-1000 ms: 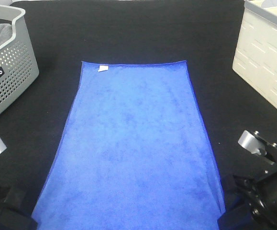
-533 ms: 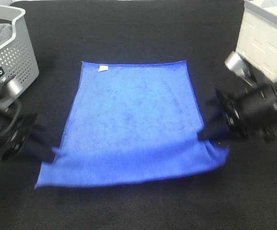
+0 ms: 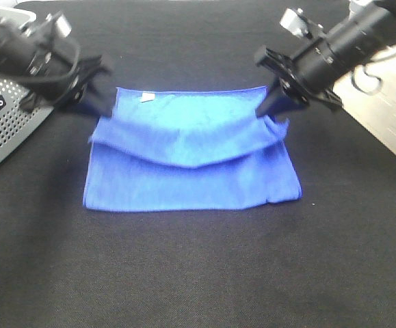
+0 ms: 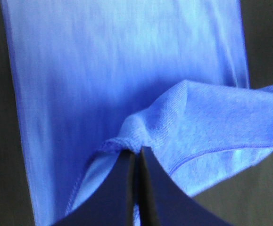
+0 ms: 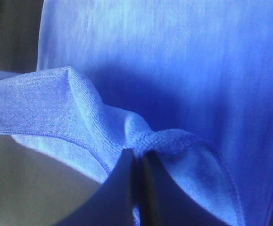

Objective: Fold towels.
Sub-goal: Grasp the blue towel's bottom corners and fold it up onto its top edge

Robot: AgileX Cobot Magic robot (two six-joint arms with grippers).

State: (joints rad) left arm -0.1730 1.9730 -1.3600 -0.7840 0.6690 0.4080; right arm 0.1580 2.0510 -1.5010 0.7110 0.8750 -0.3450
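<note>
A blue towel (image 3: 191,171) lies on the black table, its near half lifted and carried over the far half, sagging in the middle. A small white label (image 3: 147,98) shows near its far left corner. My left gripper (image 3: 98,113) is shut on the towel's left near corner, held above the far left edge. My right gripper (image 3: 269,109) is shut on the right near corner, above the far right edge. The left wrist view shows closed fingers (image 4: 127,183) pinching the towel's hem (image 4: 141,136). The right wrist view shows closed fingers (image 5: 127,183) pinching the hem (image 5: 160,139).
A grey perforated basket (image 3: 6,123) stands at the far left, partly behind my left arm. A white crate (image 3: 389,102) stands at the far right behind my right arm. The black tablecloth (image 3: 198,273) spreads in front of the towel.
Both grippers have carried the towel's near corners from the front edge toward the far edge. The towel went from flat to folded over itself.
</note>
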